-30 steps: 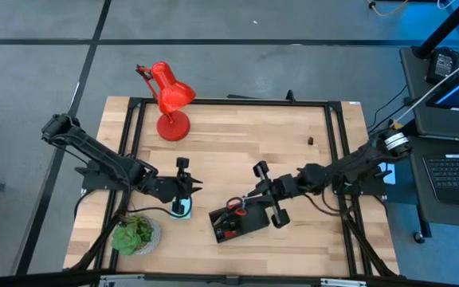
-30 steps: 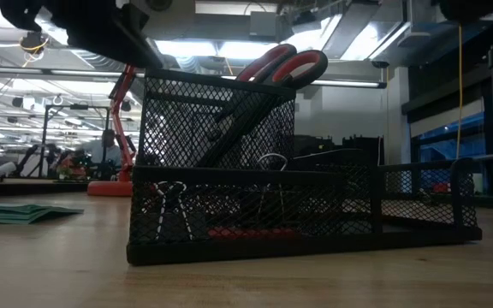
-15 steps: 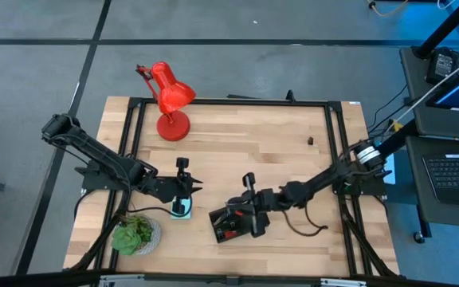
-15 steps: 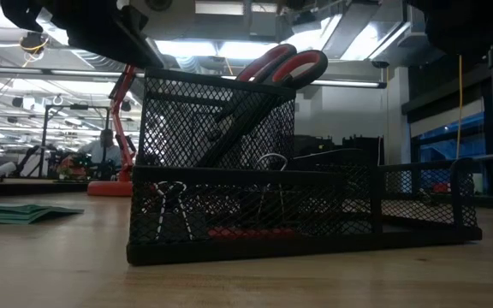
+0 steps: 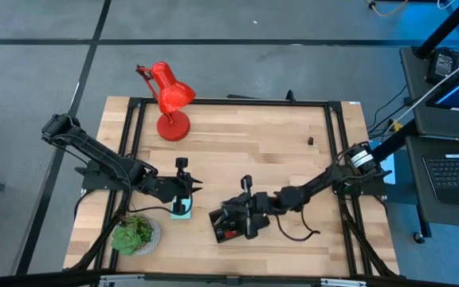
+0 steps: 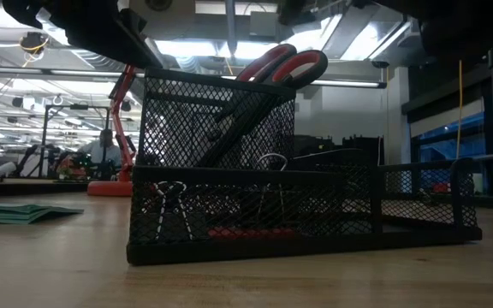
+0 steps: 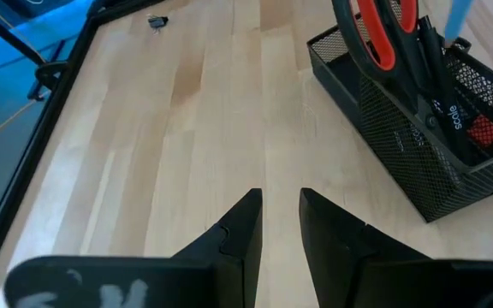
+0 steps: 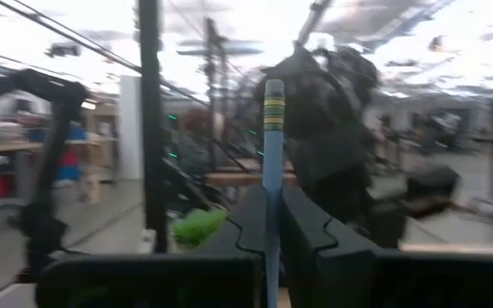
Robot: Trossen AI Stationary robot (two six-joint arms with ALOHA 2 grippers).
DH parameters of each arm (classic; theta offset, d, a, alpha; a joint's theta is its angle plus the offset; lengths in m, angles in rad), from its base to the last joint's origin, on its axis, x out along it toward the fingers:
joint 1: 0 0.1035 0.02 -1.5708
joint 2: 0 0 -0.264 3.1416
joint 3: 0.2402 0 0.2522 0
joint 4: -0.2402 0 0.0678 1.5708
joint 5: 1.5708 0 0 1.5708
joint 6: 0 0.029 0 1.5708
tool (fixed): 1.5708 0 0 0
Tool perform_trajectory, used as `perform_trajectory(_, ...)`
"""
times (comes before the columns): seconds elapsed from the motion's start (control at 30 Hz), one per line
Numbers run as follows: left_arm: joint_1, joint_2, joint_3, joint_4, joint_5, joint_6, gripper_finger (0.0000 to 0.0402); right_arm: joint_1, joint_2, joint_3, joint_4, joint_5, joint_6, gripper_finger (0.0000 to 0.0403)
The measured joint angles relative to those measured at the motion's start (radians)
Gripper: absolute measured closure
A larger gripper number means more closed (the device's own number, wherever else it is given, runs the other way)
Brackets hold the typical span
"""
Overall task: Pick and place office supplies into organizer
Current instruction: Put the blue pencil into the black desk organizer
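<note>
High view: the wire-mesh organizer is seen near the table's front edge, red-handled scissors upright inside.
Right gripper: clamped on a light blue pencil, over the organizer.
Left gripper: slightly parted, empty, above the notepad.
Surroundings: red lamp behind, green plant at the front-left corner; bare planks between.

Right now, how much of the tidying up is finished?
Done: the scissors and clips sit in the organizer. In hand: the right gripper pinches a light blue pencil above the organizer. Left: the blue notepad under the left gripper and a small clip.
</note>
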Motion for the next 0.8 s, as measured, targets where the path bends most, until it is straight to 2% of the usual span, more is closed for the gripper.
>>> perform_trajectory(0.27, 0.0, 0.0, 0.0, 0.0, 0.0, -0.046, 0.0327, 0.058, 0.0, 0.0, -0.039, 0.276, -0.022, 0.0389)
perform_trajectory(0.43, 0.0, 0.0, 0.0, 0.0, 0.0, -0.067, 0.0327, 0.087, 0.0, 0.002, -0.065, 0.44, 0.028, 0.0389)
perform_trajectory(0.63, 0.0, 0.0, 0.0, 0.0, 0.001, -0.075, 0.0327, 0.096, 0.0, 0.002, -0.067, 0.542, 0.094, 0.0389)
perform_trajectory(0.8, 0.0, 0.0, 0.0, 0.0, 0.002, -0.127, 0.0327, 0.096, 0.0, 0.019, -0.072, 0.553, 0.11, 0.0389)
